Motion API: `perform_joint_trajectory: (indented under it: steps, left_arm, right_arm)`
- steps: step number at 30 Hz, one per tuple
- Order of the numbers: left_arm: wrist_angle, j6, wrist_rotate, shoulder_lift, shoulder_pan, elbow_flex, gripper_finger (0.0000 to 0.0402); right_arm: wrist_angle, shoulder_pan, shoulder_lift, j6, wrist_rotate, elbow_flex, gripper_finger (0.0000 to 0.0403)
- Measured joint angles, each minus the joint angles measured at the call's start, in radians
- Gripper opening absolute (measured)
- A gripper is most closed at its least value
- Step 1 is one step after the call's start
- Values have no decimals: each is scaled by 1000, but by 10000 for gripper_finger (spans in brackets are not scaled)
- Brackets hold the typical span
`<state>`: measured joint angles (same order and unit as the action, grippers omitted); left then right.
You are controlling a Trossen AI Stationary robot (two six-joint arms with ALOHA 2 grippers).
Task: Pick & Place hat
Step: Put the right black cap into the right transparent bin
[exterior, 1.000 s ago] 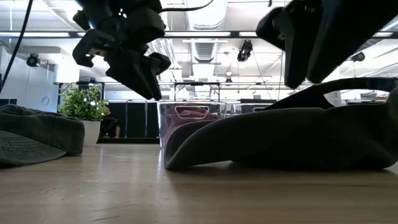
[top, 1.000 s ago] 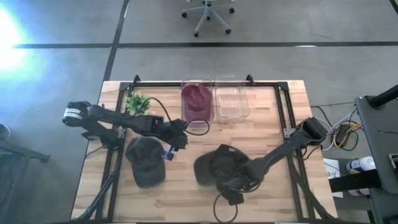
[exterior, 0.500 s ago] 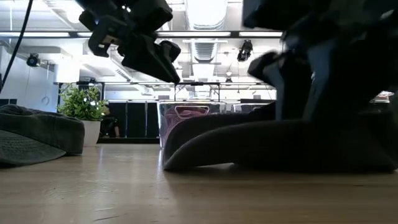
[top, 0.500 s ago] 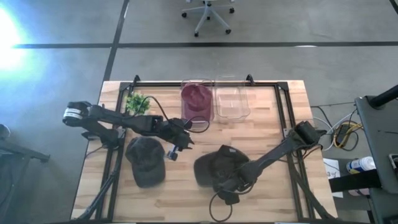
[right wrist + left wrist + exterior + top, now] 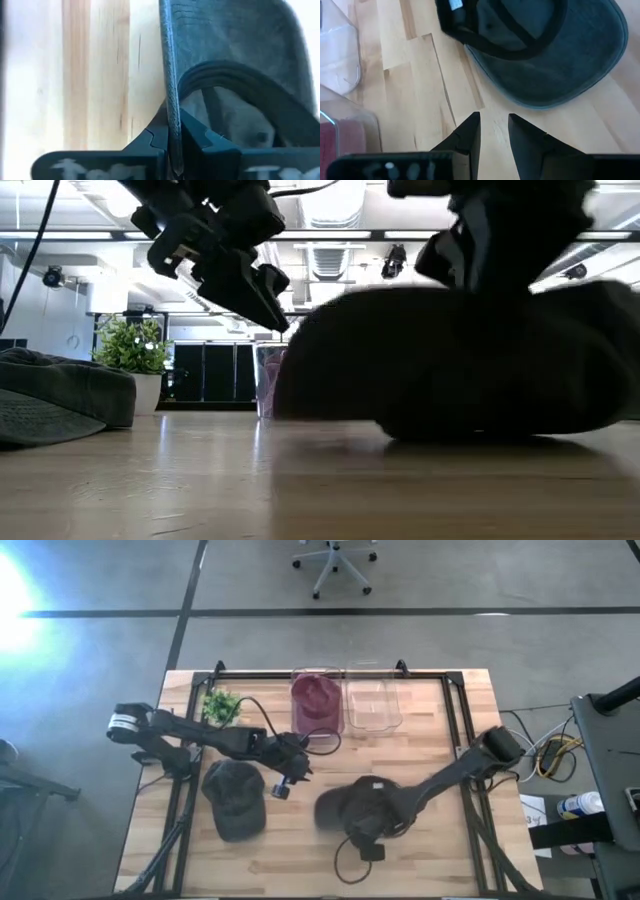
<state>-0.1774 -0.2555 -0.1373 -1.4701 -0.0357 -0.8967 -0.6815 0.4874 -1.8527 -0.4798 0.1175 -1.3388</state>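
You are working in a large open lab or workshop hall. Past the wooden table (image 5: 430, 755) lies a bare concrete floor (image 5: 480, 640) with a rolling office chair (image 5: 335, 560). Overhead run strip lights (image 5: 330, 235), exposed ductwork (image 5: 335, 205) and ceiling-hung cameras (image 5: 397, 260).

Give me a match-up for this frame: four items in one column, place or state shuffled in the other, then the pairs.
Items:
1. right gripper
2. left gripper
3. maroon hat
4. potted plant

States:
A. inside a clear bin
B. jaws slightly apart, holding nothing, above the table
C. jaws shut on the dark hat's edge
D. standing at the table's far left corner

Pairs: 1-C, 2-B, 3-A, 4-D
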Motion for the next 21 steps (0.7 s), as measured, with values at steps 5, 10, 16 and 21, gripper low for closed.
perform_joint_trajectory:
  steps: [5, 10, 16, 21]
  left_arm:
    - [5, 87, 20, 36, 0, -2, 94]
    - [13, 193, 106, 91, -4, -7, 94]
    - [12, 319, 175, 221, -16, -1, 94]
    - [11, 458, 189, 332, -29, 0, 94]
  right_arm:
    - [17, -67, 123, -119, -85, 14, 15]
    - [103, -176, 223, -210, -269, 40, 15]
    - [199, -306, 323, -225, -435, 90, 14]
    - [455, -405, 374, -323, -626, 184, 14]
